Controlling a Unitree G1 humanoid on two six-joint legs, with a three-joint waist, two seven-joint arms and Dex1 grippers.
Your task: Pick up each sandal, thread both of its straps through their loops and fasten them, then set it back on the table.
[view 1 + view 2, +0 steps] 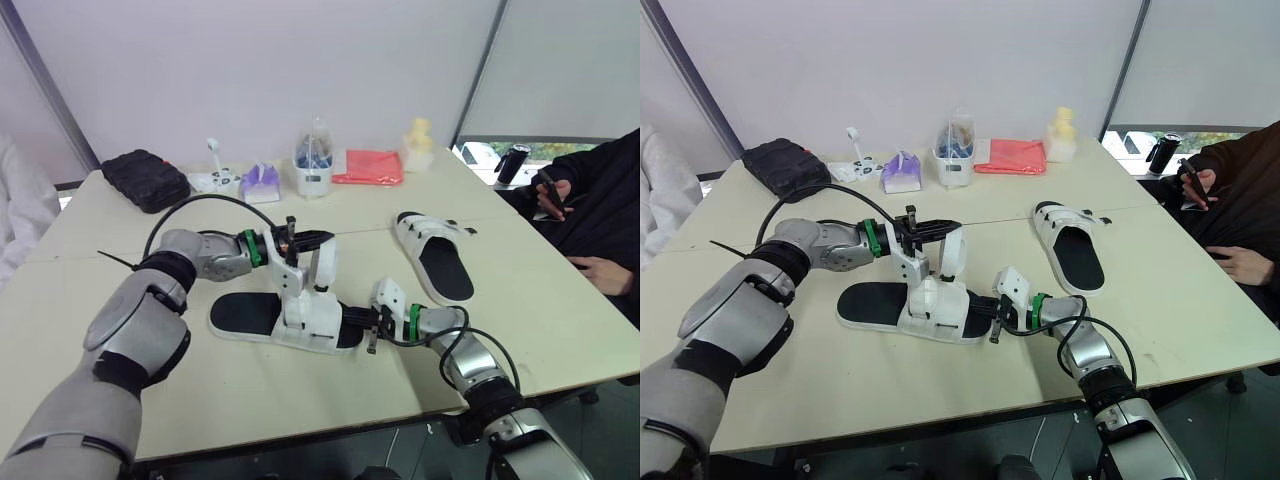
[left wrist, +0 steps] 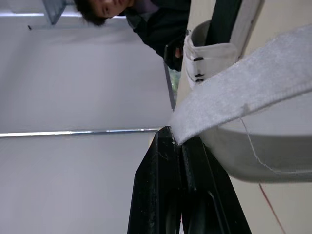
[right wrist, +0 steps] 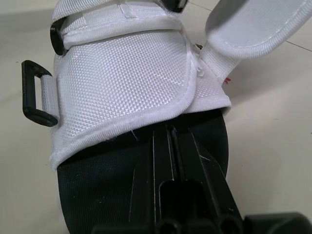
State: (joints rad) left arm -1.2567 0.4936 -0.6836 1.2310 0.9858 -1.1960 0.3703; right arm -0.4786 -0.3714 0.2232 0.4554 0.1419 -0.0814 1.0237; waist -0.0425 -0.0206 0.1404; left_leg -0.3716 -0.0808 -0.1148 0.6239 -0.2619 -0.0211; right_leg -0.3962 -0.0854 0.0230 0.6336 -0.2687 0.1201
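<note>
Soft, even light keeps the pale counter (image 1: 560, 320) bright. Daylight shows through a window (image 1: 475, 153) past its far right corner. Faint, diffuse shadows edge the near sandal (image 1: 240, 313). In the left wrist view the strap (image 2: 253, 83), close to the lens, looks slightly blurred.

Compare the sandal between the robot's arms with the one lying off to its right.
The near sandal lies crosswise; the far sandal points away from the robot. The near sandal's strap is pulled up in the left end effector, with the right end effector at its end; the far sandal is untouched. Both are white with black footbeds, on the table.
</note>
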